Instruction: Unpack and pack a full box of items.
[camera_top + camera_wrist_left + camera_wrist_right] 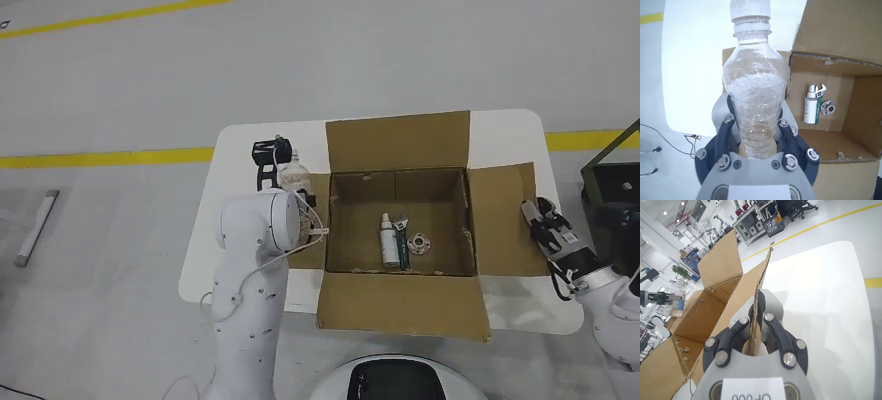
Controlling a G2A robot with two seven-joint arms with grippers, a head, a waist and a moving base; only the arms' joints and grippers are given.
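Cardboard box (400,305) holds a spray bottle (388,242), wrench (402,245) and seemingly a flange (419,243), so we judge unpacking unfinished; left claw (756,102) grips a clear bottle (753,75) outside, right claw (757,302) pinches a flap (742,298).

White arms (250,270), black jaws, silver screws (811,154)

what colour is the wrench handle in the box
The wrench handle is green; the left wrist view shows it best.
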